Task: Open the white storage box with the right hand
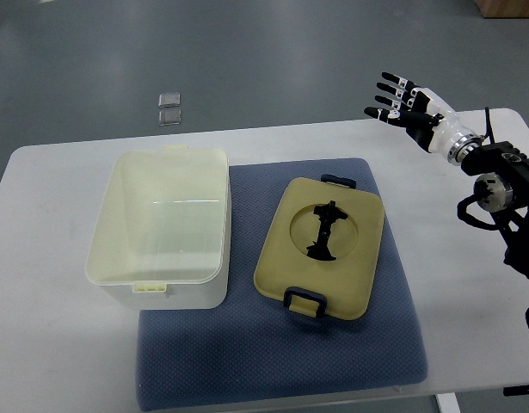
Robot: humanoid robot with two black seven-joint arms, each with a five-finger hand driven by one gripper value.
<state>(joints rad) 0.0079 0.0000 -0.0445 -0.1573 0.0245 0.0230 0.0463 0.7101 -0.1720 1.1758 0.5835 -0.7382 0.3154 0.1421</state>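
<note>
White table (58,344) holds a mat (367,344): box (161,225) open, lid (350,258) beside it (centre); right hand (408,105) upper right, fingers spread, empty.

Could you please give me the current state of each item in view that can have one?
white storage box: open, looks empty, upright on the mat's left edge.
lid: off, lying flat on the blue mat, apart from the box.
right hand: fingers spread, holding nothing, raised over the table's far right corner.
</note>
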